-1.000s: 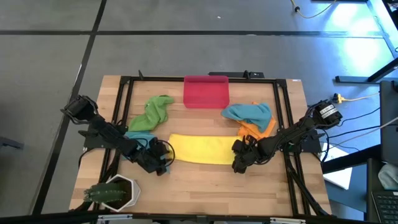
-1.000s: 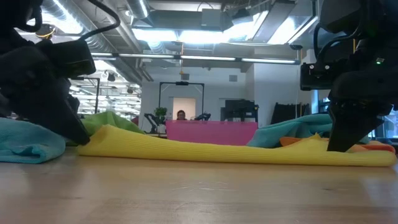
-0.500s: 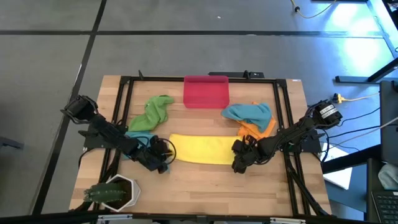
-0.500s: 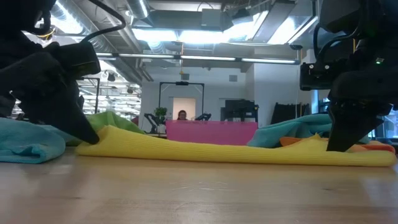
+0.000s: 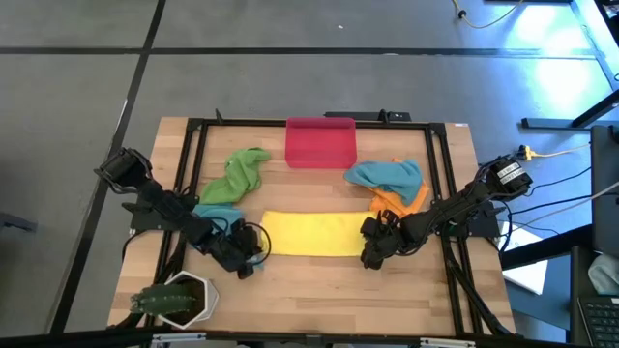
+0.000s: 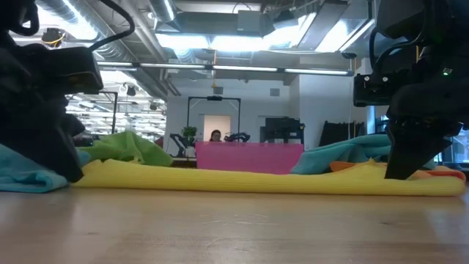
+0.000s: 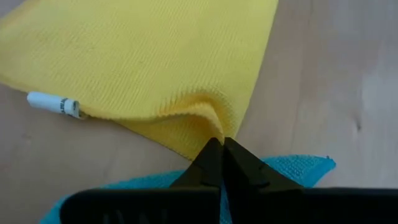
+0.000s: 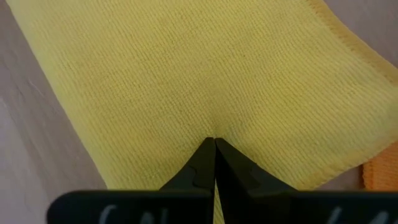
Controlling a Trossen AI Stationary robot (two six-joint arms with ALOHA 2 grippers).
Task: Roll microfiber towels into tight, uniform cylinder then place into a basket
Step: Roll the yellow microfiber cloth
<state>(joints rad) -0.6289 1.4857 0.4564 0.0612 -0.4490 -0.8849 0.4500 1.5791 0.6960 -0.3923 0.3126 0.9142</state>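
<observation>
From above, the yellow towel lies flat in the middle of the table, with the pink basket at its 12 o'clock. The left gripper pinches the towel's 9 o'clock end, and the right gripper pinches its 3 o'clock end.

From table height, the towel stretches low between both arms.

Each wrist view shows its fingers squeezed tight on yellow cloth.
</observation>
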